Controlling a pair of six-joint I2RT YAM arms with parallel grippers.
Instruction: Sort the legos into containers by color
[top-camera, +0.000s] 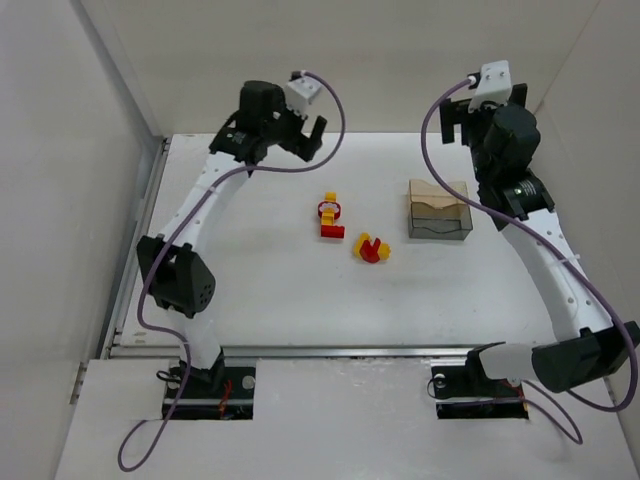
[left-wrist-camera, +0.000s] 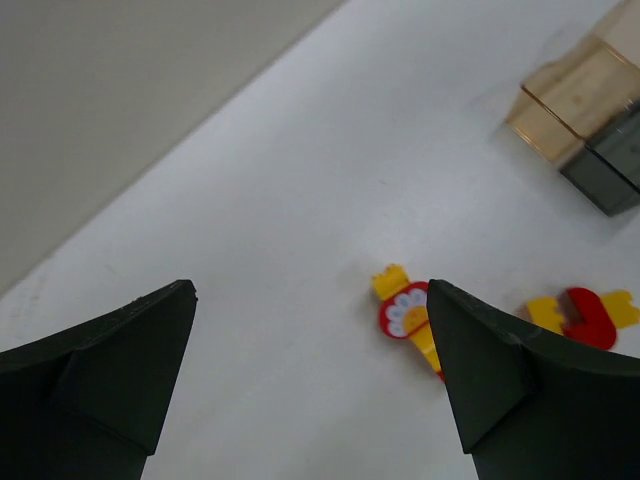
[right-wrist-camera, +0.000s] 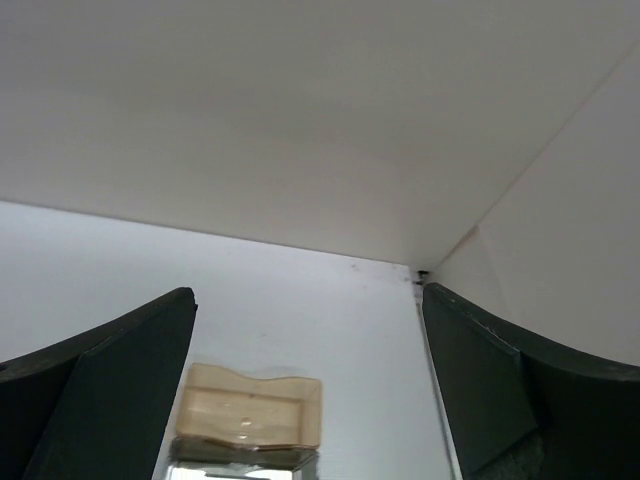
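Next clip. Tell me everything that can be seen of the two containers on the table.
The containers are two small translucent plastic tubs standing upright, side against side, forming one squarish box on the white table, right of centre in the top view. The far tub is beige-tinted with a wavy rim; the near tub is smoky grey. Both are open-topped, and no brick shows inside either. Only the table and each other touch them; the legos lie apart to their left.

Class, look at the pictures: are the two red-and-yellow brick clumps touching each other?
Apart. The top view shows a clear strip of bare table between the clump with the round piece and the other clump.
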